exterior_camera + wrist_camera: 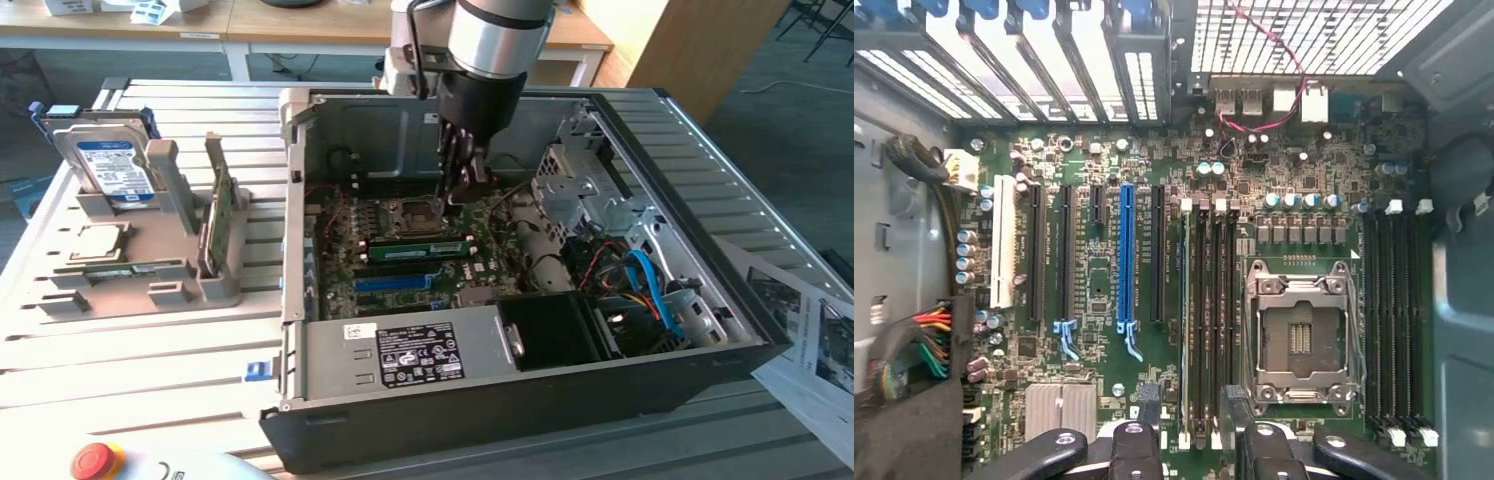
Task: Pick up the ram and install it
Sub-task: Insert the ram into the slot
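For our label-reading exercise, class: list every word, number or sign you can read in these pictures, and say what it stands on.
Nothing reads clearly enough to quote.
The power supply label: white print on black, too small to read.
The hard drive label: blue and white, too blurred.
The printed sheets: too small.
Markings on the motherboard: too small.
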You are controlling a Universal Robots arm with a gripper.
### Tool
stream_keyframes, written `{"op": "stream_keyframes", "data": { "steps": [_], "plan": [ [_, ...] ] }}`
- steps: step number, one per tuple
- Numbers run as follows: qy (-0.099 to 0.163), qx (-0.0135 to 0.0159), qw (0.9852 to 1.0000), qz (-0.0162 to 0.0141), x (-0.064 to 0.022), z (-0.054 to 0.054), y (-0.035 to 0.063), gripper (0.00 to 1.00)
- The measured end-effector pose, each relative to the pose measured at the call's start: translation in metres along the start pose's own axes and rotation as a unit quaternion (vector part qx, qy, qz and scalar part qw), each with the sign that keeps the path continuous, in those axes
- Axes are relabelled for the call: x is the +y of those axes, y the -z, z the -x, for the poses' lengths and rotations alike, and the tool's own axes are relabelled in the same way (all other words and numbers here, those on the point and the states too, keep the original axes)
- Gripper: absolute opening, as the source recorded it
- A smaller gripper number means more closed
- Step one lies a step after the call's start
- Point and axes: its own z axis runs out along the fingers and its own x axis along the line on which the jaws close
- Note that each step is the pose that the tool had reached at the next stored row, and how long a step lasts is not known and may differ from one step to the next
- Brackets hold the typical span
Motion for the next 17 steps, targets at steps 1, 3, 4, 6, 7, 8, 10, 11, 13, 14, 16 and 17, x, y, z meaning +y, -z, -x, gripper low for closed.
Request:
{"op": "stream_keyframes", "data": {
  "steps": [1,3,4,6,7,8,10,11,13,14,16,17],
  "plan": [
    [0.0,0.0002,1.0,0.0003,0.0,0.0,0.0022,0.37],
    [0.0,0.0004,1.0,0.0009,0.0001,0.0,0.0061,0.37],
    [0.0,0.0004,1.0,0.0012,0.0001,0.0,0.008,0.37],
    [0.0,0.0007,1.0,0.0018,0.0001,0.0,0.0116,0.37],
    [0.0,0.0008,1.0,0.0021,0.0001,0.0,0.0133,0.37],
    [0.0,0.0009,1.0,0.0023,0.0002,0.0,0.0149,0.37],
    [0.0,0.0011,1.0,0.0028,0.0002,0.0,0.018,0.37],
    [0.0,0.0012,1.0,0.003,0.0003,0.0,0.0197,0.37],
    [0.0,0.0014,1.0,0.0034,0.0004,0.0,0.0232,0.37],
    [0.0,0.0015,1.0,0.0036,0.0005,0.0,0.0244,0.37],
    [0.0,0.0014,1.0,0.0038,0.0005,0.0,0.0246,0.37],
    [0.0,0.0014,1.0,0.0038,0.0005,0.0,0.0246,0.37]
  ]
}}
